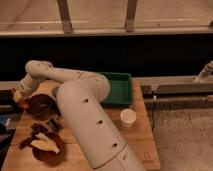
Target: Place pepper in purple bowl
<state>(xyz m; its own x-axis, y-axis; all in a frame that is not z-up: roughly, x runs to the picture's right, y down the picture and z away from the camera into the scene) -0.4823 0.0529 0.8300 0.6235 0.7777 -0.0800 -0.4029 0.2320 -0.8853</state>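
Note:
The purple bowl (41,106) sits at the table's left side, dark and shallow. My gripper (20,98) is at the far left, just beside the bowl's left rim, at the end of the white arm (85,100) that bends over the table. A small orange-red thing (18,95) shows at the gripper's tip; it looks like the pepper, but I cannot tell whether it is held. The arm hides much of the table's middle.
A reddish-brown bowl (46,148) with pale yellow pieces sits at the front left. A white cup (128,117) stands right of the arm. A green tray (119,89) lies at the back. A blue object (4,123) is at the left edge.

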